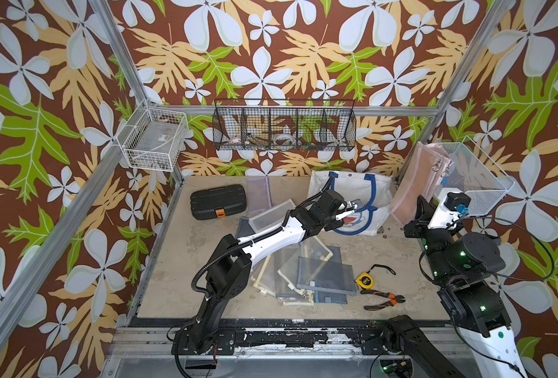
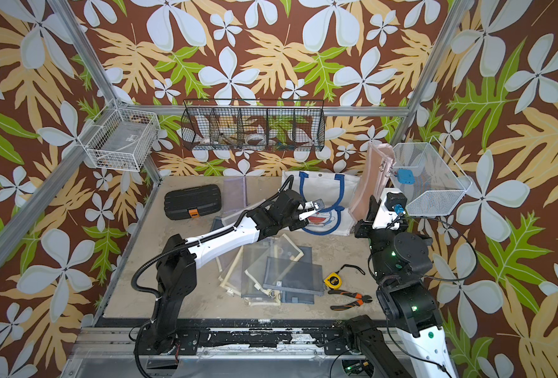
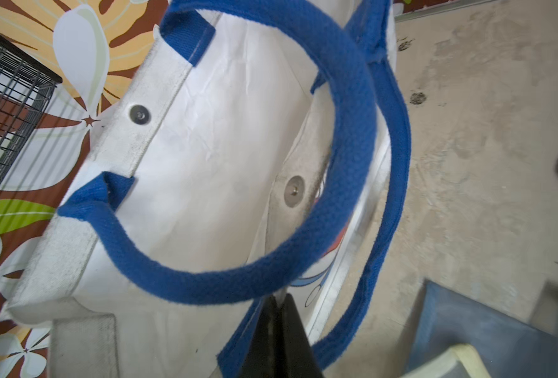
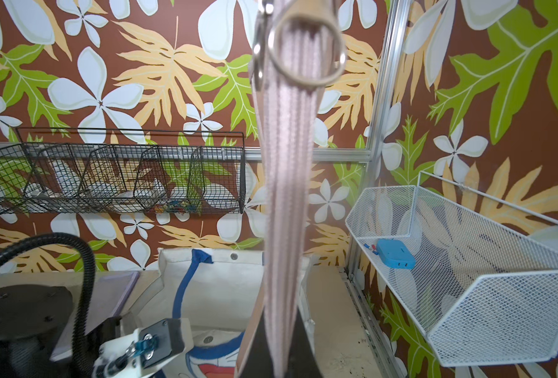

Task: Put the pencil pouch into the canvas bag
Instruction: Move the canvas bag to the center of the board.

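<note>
Pouch (image 1: 407, 193): pink mesh; bag (image 1: 353, 186): wht canvas

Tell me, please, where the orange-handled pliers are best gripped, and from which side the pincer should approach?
Probably from straight above, closing across both handles just behind the pivot. The pliers lie flat on the table, so nothing slips underneath, and the handles splay wider toward their ends beside the tape measure.

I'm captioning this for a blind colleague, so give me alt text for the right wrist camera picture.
The right claw grips a pink pencil pouch upright, edge-on to the camera, metal rings at its upper end. Beyond it is the white canvas bag with blue handles, and a white mesh basket holds a small blue item.
</note>
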